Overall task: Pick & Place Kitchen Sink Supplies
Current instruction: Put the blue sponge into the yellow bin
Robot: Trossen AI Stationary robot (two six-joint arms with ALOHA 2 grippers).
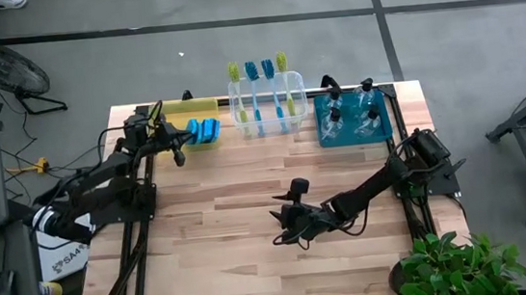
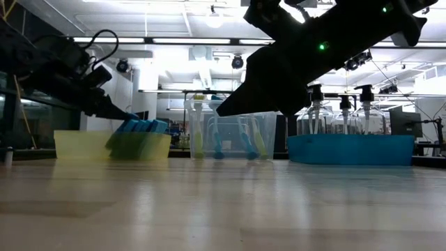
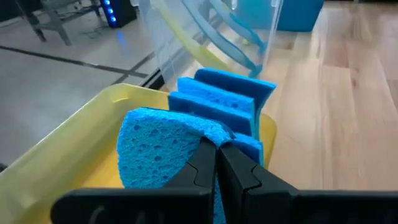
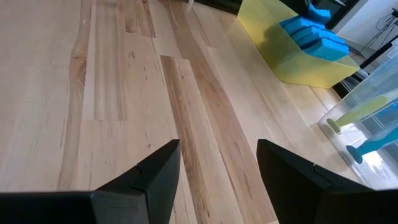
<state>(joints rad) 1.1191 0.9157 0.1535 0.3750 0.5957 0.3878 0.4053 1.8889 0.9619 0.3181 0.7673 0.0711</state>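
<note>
Four bright-blue sponges [image 1: 203, 131] stand on edge in the yellow bin [image 1: 187, 108] at the table's far left. My left gripper [image 3: 217, 152] is shut, its tips against the nearest sponge [image 3: 158, 149]; in the low view it [image 2: 124, 113] slants down to the bin from the left. Blue and yellow-green dish brushes [image 1: 260, 94] stand in the clear bin [image 1: 298, 105]. Spray bottles [image 1: 351, 110] stand in the teal bin [image 1: 382, 128]. My right gripper [image 1: 278, 221] hovers open over the table's middle, with nothing between its fingers [image 4: 158, 168]. My left gripper has its shut fingertips [image 3: 208, 149] against the upper edge [image 3: 199, 127] of the nearest sponge, slanting down from the table's left side. The sponge's edge curves around the tips. Whether any of it lies between the fingers cannot be told. The sponge sits in the yellow bin.
The three bins stand in a row along the far edge. Bare wooden tabletop [image 1: 235, 257] spreads across the middle and near side. A potted plant [image 1: 458, 264] stands at the near right corner.
</note>
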